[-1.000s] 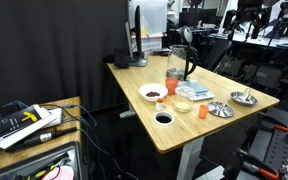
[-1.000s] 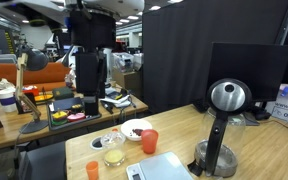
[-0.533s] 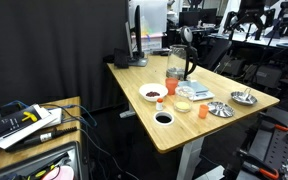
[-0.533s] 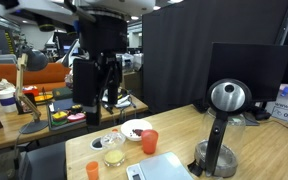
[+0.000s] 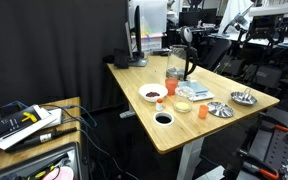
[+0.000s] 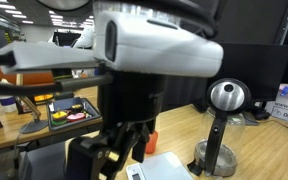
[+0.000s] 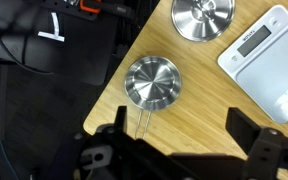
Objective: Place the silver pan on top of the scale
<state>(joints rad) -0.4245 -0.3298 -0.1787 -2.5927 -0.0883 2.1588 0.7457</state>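
The silver pan [image 7: 152, 82] is small, round and shiny with a thin wire handle, and lies near the wooden table's edge. It also shows in an exterior view [image 5: 244, 97] near the table's far corner. The scale [image 7: 269, 55] is a pale flat slab at the right of the wrist view, and in an exterior view [image 5: 197, 93] it lies mid-table. My gripper [image 7: 184, 138] hangs above the table, open and empty. Its dark fingers [image 7: 249, 135] are spread wide, and the pan is just beyond the left one. In an exterior view the arm [image 6: 144, 60] fills the picture.
A flatter silver dish [image 7: 202, 18] lies between pan and scale, also seen in an exterior view [image 5: 220, 109]. A white bowl with red contents [image 5: 152, 93], a dark-filled bowl [image 5: 163, 118], orange cups [image 5: 203, 108] and a kettle [image 5: 181, 60] stand on the table. The table edge [image 7: 114, 85] drops to cabled floor.
The arm has swung in front of one exterior camera and now fills that view. In the other it has shifted at the top right. The table objects have not moved.
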